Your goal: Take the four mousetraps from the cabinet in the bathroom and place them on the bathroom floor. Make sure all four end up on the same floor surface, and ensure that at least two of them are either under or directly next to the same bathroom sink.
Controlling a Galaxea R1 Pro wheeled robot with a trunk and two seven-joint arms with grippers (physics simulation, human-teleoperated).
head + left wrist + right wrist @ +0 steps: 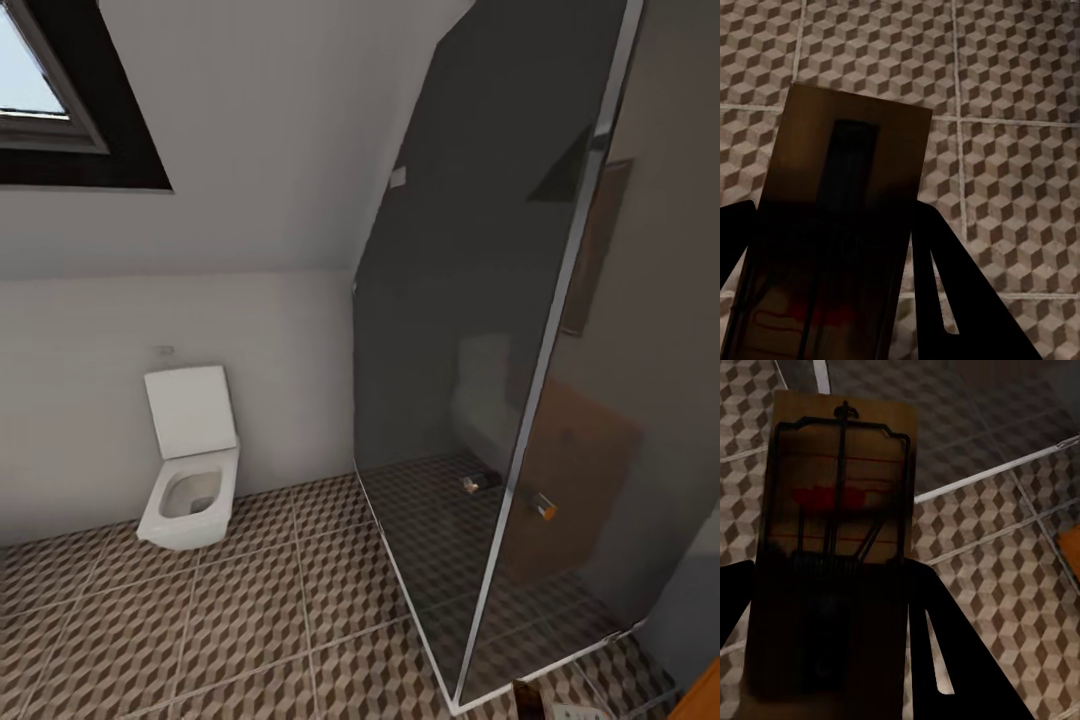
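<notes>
In the left wrist view a tan-brown mousetrap (847, 150) sticks out from my left gripper (836, 214), which is shut on it above the cube-patterned bathroom floor (1020, 112). My right gripper (832, 570) is shut on a second mousetrap (840, 465), whose dark wire and red mark face the camera over the bathroom floor (982, 555). An orange-brown corner of the cabinet (706, 698) cuts into the head view's lower right and is also seen as the cabinet (1071, 547) in the right wrist view. The sink is out of view.
A white toilet (190, 470) stands against the far white wall. A tall glass shower enclosure (500, 400) with a metal frame takes up the right side. The tiled floor (250, 620) spreads between them. A window (40, 90) sits in the sloped ceiling.
</notes>
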